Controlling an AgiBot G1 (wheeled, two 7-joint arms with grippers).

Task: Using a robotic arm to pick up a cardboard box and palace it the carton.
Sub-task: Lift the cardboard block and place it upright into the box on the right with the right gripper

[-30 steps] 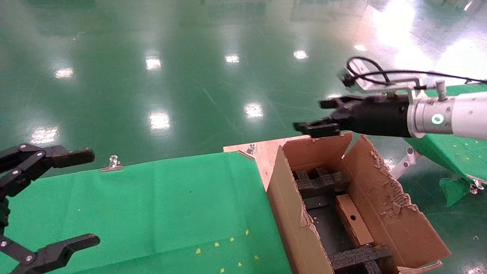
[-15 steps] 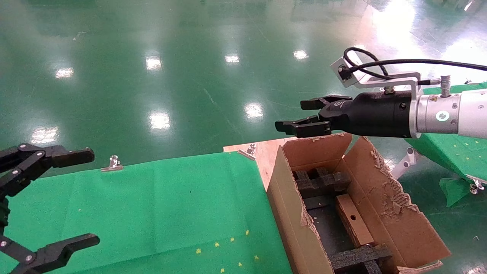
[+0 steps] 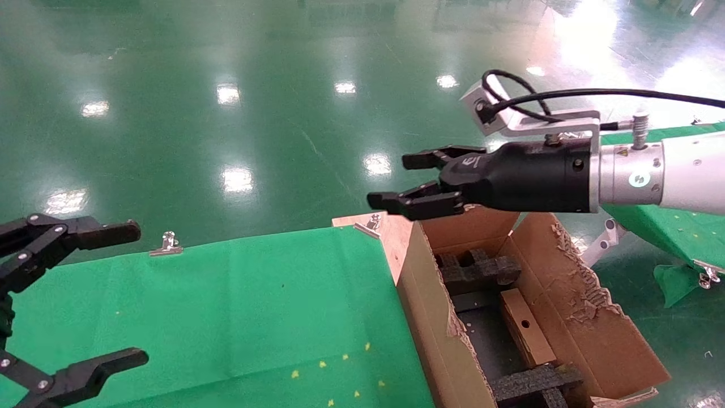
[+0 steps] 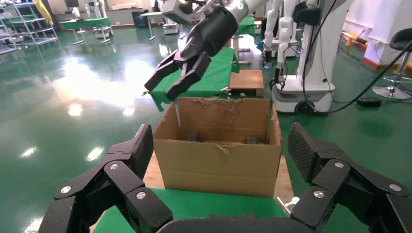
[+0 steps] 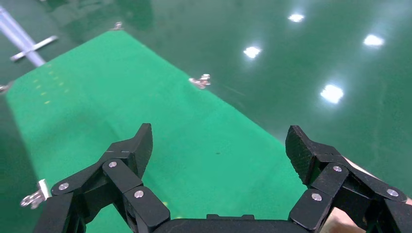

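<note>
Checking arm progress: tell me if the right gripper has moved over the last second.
Yes. The right gripper has moved toward the robot's left, past the carton flap toward the green table.

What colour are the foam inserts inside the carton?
Black; the foam inserts show best in the head view, inside the brown carton.

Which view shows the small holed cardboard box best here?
The head view: the cardboard box lies inside the carton, hole facing up. The left wrist view shows the carton's outside and only part of its inside; its wall hides the box. The right wrist view shows just green cloth and floor.
</note>
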